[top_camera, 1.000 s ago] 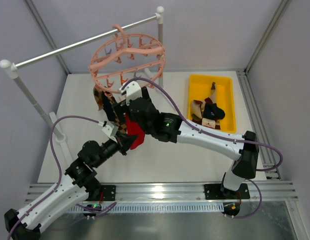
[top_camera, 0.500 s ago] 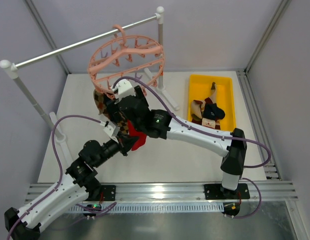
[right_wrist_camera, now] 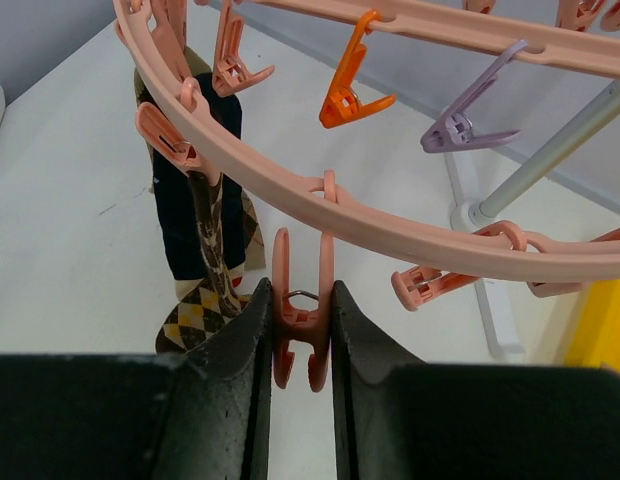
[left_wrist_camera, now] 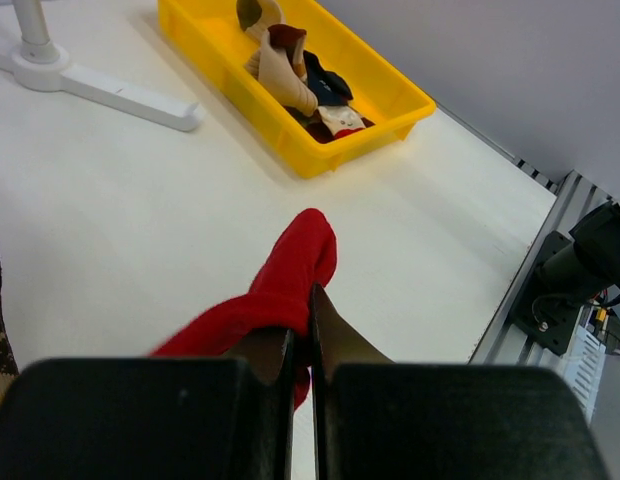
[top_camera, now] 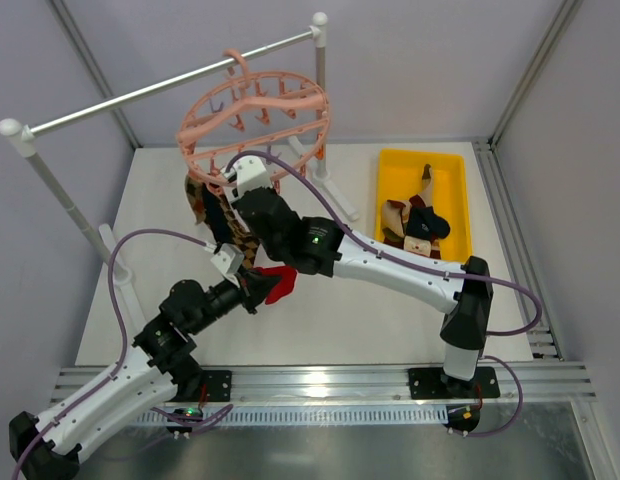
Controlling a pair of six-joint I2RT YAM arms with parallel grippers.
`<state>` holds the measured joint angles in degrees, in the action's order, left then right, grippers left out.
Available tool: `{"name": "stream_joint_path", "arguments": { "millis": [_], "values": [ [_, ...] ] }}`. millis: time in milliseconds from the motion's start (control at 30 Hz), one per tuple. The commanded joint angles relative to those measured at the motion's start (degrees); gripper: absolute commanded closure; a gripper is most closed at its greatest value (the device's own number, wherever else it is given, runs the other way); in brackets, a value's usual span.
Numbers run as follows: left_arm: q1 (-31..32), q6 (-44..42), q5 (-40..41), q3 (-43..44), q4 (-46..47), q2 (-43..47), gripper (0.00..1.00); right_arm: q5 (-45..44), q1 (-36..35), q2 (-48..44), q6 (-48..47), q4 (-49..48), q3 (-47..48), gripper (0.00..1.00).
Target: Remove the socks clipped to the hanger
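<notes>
The salmon-pink hanger (top_camera: 255, 125) hangs from the grey rail. My right gripper (right_wrist_camera: 300, 290) is shut on one of its pink clips (right_wrist_camera: 300, 335), squeezing the clip's handles just below the outer ring (right_wrist_camera: 320, 205); nothing is in that clip's mouth. In the top view the right gripper (top_camera: 227, 192) sits under the hanger's near-left rim. Argyle and navy socks (right_wrist_camera: 202, 240) stay clipped to its left. Lower down, my left gripper (left_wrist_camera: 302, 320) is shut on a red sock (left_wrist_camera: 290, 280), whose toe droops over the table. From above, that red sock (top_camera: 278, 283) hangs from the left gripper (top_camera: 260, 288).
A yellow tray (left_wrist_camera: 400, 105) holding several socks stands at the right of the table (top_camera: 320, 330). The grey rail (top_camera: 140, 92) rests on white posts, and one post's foot (left_wrist_camera: 100, 88) lies on the table behind the hanger. Orange (right_wrist_camera: 347, 85) and purple (right_wrist_camera: 470, 110) clips dangle empty.
My right gripper has shut on a pink clip. The red sock has come away in my left gripper.
</notes>
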<state>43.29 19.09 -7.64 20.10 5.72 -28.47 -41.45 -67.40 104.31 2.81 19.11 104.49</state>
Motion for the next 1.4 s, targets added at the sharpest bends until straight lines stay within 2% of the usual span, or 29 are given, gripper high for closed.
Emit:
{"name": "stream_joint_path", "arguments": {
  "millis": [0, 33, 67, 100, 133, 200, 367, 500, 600, 667, 800, 833, 900, 1000, 1100, 1200, 1367],
  "values": [
    [0.2, -0.1, 0.0, -0.1, 1.1, -0.5, 1.0, -1.5, -0.3, -0.6, -0.7, -2.4, 0.9, 0.95],
    [0.2, -0.1, 0.4, -0.1, 1.0, -0.6, 1.0, -1.5, -0.2, -1.0, -0.5, -2.5, 0.5, 0.9],
    [0.2, -0.1, 1.0, 0.0, 0.7, -1.1, 1.0, -1.5, -0.3, -1.5, -0.3, -2.8, -0.1, 0.8],
    [0.2, -0.1, 1.5, 0.1, 0.3, -1.2, 1.0, -1.4, -0.3, -2.0, 0.1, -3.3, -0.8, 0.45],
    [0.3, -0.1, 3.1, 0.1, 0.1, -1.4, 1.0, -1.5, -0.3, -3.4, 0.4, -3.6, -2.5, 0.32],
    [0.2, 0.1, 5.7, 0.5, -0.9, -2.1, 1.0, -1.4, -0.3, -5.3, 1.0, -4.9, -4.8, 0.17],
    [0.2, 1.2, 16.0, 2.0, -4.6, -6.4, 1.0, -1.4, -0.3, -14.1, 2.1, -9.0, -16.3, 0.13],
    [0.2, 1.5, 17.5, 2.9, -4.6, -10.6, 1.0, -4.3, -0.3, -21.7, 3.9, -10.9, -25.6, 0.12],
    [0.2, 0.9, 15.6, 2.9, -1.9, -13.3, 1.0, -7.9, 0.7, -28.3, 6.5, -10.4, -34.9, 0.09],
    [0.2, 0.9, 14.2, 3.5, 1.2, -15.4, 1.0, -7.1, 4.3, -32.0, 9.9, -10.1, -38.9, 0.08],
    [0.4, 2.3, 8.3, 6.7, 6.4, -23.5, 1.0, 0.7, 14.4, -40.9, 14.7, -11.1, -51.1, 0.08],
    [1.1, 2.7, 5.6, 7.4, 7.5, -27.4, 1.0, 1.8, 16.1, -44.3, 15.0, -11.3, -52.8, 0.08],
    [4.6, 2.3, 6.1, 10.5, 9.5, -31.4, 1.0, 3.1, 21.2, -47.3, 15.6, -11.1, -57.0, 0.07],
    [11.6, -1.5, 10.0, 17.8, 9.7, -40.3, 1.0, 8.8, 29.9, -52.4, 17.0, -10.9, -62.2, 0.07],
    [16.0, -4.3, 9.7, 28.1, 8.1, -51.1, 1.0, 12.6, 37.0, -58.0, 18.0, -10.4, -66.5, 0.07],
    [16.8, -4.9, 7.9, 37.8, 8.1, -61.7, 1.0, 10.9, 42.3, -65.5, 18.5, -7.5, -68.4, 0.07],
    [16.8, -5.1, 3.7, 56.9, 6.1, -75.7, 1.0, 2.8, 46.3, -79.6, 19.3, -1.5, -69.4, 0.04]
  ]
}}
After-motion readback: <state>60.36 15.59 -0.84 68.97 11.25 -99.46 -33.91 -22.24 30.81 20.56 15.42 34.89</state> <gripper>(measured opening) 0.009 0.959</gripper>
